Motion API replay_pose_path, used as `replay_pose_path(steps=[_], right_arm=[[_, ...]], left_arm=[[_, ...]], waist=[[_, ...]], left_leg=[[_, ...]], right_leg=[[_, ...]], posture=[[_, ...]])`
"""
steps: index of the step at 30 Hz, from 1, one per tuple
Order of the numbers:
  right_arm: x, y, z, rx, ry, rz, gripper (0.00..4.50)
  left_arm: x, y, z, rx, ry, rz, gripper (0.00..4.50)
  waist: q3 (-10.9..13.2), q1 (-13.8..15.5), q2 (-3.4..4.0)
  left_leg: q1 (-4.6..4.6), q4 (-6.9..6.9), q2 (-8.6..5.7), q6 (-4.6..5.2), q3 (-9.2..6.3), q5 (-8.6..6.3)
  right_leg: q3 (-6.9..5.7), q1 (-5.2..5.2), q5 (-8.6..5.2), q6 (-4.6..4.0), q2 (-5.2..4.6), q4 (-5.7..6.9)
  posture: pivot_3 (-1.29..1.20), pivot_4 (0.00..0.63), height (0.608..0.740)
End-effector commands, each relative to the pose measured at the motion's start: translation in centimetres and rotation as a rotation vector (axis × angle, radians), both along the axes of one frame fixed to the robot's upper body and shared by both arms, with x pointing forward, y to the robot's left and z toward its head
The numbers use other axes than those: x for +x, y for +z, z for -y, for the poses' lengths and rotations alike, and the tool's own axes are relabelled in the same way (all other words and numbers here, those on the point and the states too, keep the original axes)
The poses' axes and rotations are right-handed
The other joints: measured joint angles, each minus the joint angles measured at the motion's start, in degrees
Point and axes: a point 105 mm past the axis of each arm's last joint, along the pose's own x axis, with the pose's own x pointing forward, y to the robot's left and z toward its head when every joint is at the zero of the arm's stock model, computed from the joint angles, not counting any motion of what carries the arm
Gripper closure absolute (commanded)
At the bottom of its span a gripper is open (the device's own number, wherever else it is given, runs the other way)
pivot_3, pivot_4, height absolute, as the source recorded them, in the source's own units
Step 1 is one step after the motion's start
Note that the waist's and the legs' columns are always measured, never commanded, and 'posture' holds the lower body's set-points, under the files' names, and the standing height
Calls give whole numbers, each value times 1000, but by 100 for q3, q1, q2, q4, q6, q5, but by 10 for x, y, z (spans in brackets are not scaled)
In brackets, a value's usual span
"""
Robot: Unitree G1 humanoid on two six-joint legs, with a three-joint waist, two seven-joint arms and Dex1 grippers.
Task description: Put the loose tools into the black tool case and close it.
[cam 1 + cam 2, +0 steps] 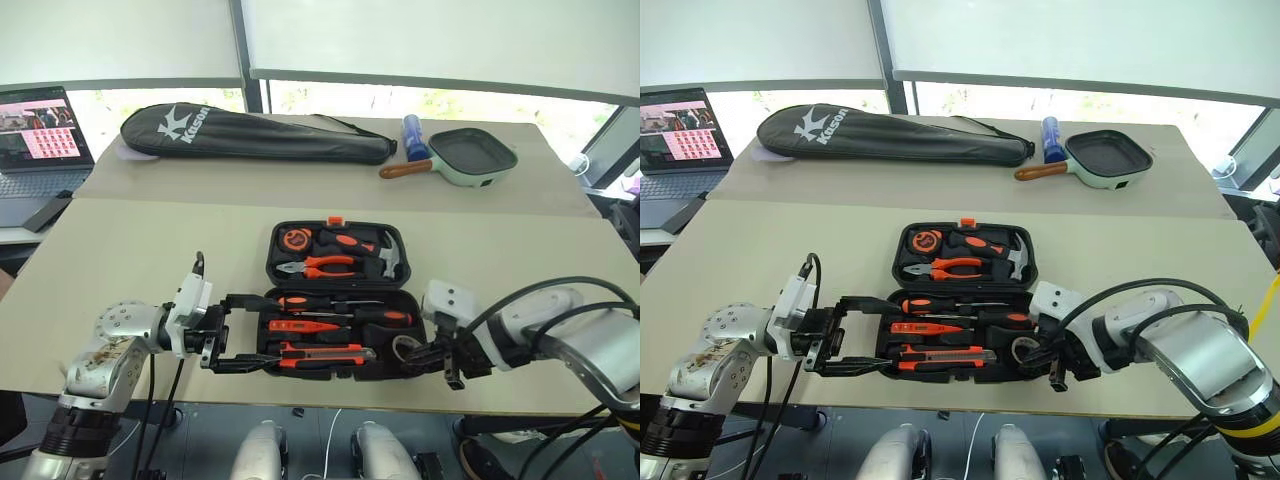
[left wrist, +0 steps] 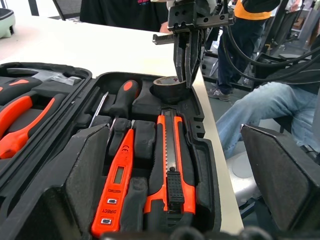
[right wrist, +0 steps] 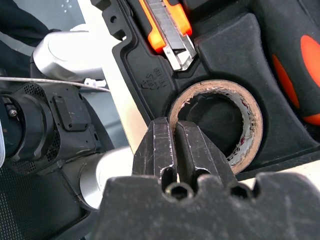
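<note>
We see the tool case [image 1: 337, 300] lying open on the table [image 1: 130, 260], with 2 screwdrivers [image 1: 320, 302], tester [image 2: 116, 187], knife [image 2: 172, 165] and tape roll [image 3: 220, 122] seated in its slots. Our left gripper [image 1: 240, 333] spreads wide at the case's left edge; our right gripper [image 3: 175, 145] pinches the tape roll's rim.
</note>
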Motion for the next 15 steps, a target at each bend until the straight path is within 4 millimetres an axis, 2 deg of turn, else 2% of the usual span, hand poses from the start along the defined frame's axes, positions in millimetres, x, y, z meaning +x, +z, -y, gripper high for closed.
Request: replay_pose_path(steps=[1,6,9,14,15], right_arm=[[-3,0,-6,-2,36,-4,4453],[7,-9,5,-88,40,78,4453],[5,-5,6,-70,84,82,3487],[-5,22,-3,99,180,51,1793],[-4,27,-1,120,178,50,1793]], left_arm=[[2,6,-2,7,8,30,0],[2,8,-3,-18,30,37,0],[4,13,-5,-48,60,44,0],[6,17,-14,-63,135,23,0],[6,18,-17,-67,150,11,0]], waist=[[0,0,-1],[0,0,-1],[0,16,-6],[0,2,-13],[0,-3,-13]], left_leg=[[0,0,0,0,-1,0],[0,0,0,0,1,0],[-1,1,-1,0,1,0],[-1,0,2,0,-1,0],[-2,-1,3,0,-2,0]], right_leg=[[0,0,0,0,0,0],[0,-1,0,0,0,0],[-1,0,0,1,-2,-1],[0,-2,0,0,0,0],[0,-2,0,0,1,0]], posture=[[0,150,740],[0,150,740],[0,150,740],[0,150,740],[0,150,740]])
